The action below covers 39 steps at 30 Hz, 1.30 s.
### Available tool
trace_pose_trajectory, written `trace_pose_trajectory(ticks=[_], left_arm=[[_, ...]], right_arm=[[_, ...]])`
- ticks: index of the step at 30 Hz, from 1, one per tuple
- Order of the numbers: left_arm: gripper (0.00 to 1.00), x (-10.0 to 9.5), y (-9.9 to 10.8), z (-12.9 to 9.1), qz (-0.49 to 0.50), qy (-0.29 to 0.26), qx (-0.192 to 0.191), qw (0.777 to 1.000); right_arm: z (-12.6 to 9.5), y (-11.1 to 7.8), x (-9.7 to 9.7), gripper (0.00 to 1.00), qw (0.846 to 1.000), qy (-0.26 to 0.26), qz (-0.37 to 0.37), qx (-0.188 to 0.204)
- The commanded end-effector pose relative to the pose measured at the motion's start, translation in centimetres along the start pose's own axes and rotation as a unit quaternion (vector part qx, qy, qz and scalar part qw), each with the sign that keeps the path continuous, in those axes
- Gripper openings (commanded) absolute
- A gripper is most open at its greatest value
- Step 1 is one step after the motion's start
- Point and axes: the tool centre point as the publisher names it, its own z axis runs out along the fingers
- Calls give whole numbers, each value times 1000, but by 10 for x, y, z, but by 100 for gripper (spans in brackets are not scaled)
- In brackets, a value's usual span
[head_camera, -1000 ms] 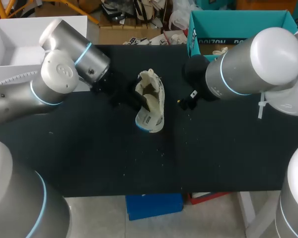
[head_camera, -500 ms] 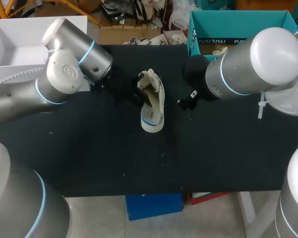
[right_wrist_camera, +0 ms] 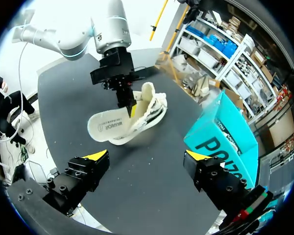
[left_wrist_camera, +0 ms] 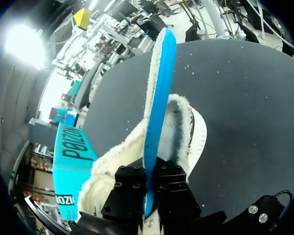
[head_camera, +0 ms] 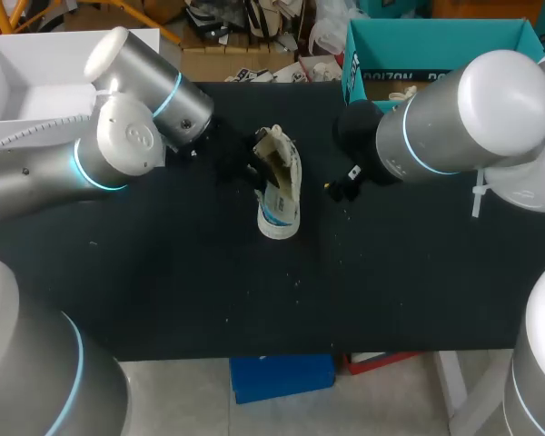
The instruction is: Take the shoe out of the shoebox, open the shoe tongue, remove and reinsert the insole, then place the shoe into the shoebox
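Note:
A cream fleece-lined shoe (head_camera: 280, 162) lies on the black table (head_camera: 163, 282), a little behind its middle. My left gripper (head_camera: 254, 177) is at the shoe's opening, shut on the insole (head_camera: 277, 216), which sticks out toward the front edge. In the left wrist view the insole (left_wrist_camera: 159, 93) stands edge-on with its blue underside showing, pinched in the gripper (left_wrist_camera: 148, 188) above the shoe (left_wrist_camera: 188, 132). My right gripper (right_wrist_camera: 147, 156) hangs open and empty to the right of the shoe (right_wrist_camera: 149, 105), well apart from it. The teal shoebox (head_camera: 436, 41) sits at the back right.
A white open box (head_camera: 36, 64) stands at the back left corner. Small crumbs are scattered on the table in front of the shoe. The shoebox (right_wrist_camera: 225, 132) is close beside my right gripper.
My left arm has shifted a little right and back. The insole in its grip has swung from a slanted lie to pointing straight at the front edge. The right arm has kept still.

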Motion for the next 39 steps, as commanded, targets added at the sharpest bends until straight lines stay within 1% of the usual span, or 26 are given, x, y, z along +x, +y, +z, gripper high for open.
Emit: trace_pose_trajectory(ticks=[1, 11, 13, 14, 16, 18, 19, 20, 21, 22, 24, 27, 28, 29, 30, 35, 39], left_arm=[[0, -2, -3, -1, 1, 0, -3, 1000], [0, 2, -18, -14, 8, -6, 6, 1000], [3, 4, -21, -17, 9, -6, 6, 1000], [7, 5, -22, -17, 9, -5, 5, 1000], [27, 6, -23, -18, 9, -4, 5, 1000], [43, 7, -24, -19, 9, -3, 5, 1000], [59, 7, -25, -20, 9, -3, 5, 1000], [96, 7, -26, -20, 9, -3, 6, 1000], [100, 7, -27, -21, 9, -3, 6, 1000], [98, 7, -28, -21, 11, -4, 7, 1000], [75, 6, -31, -21, 12, -5, 8, 1000], [66, 6, -35, -22, 17, -7, 12, 1000], [57, 5, -37, -22, 19, -8, 13, 1000], [52, 5, -38, -23, 20, -8, 14, 1000], [49, 6, -40, -24, 21, -8, 15, 1000], [45, 7, -50, -27, 32, -7, 25, 999], [43, 9, -58, -29, 44, 3, 33, 998]], right_arm=[[2, 0, 1, 100, 1000, 0, 0, -1], [2, 0, 1, 100, 1000, 0, 0, -1], [2, 0, 1, 100, 1000, 0, 0, -1], [2, 0, 1, 100, 1000, 0, 0, -1], [2, 0, 1, 100, 1000, 0, 0, -1], [2, 0, 1, 100, 1000, 0, 0, -1], [2, 0, 1, 100, 1000, 0, 0, -1], [2, 0, 1, 100, 1000, 0, 0, -1], [2, 0, 1, 100, 1000, 0, 0, -1], [2, 0, 1, 100, 1000, 0, 0, -1], [2, 0, 1, 100, 1000, 0, 0, -1], [2, 0, 1, 100, 1000, 0, 0, -1], [2, 0, 1, 100, 1000, 0, 0, -1], [2, 0, 1, 100, 1000, 0, 0, -1], [2, 0, 1, 100, 1000, 0, 0, -1], [2, 0, 1, 100, 1000, 0, 0, -1], [2, 0, 1, 100, 1000, 0, 0, -1]])
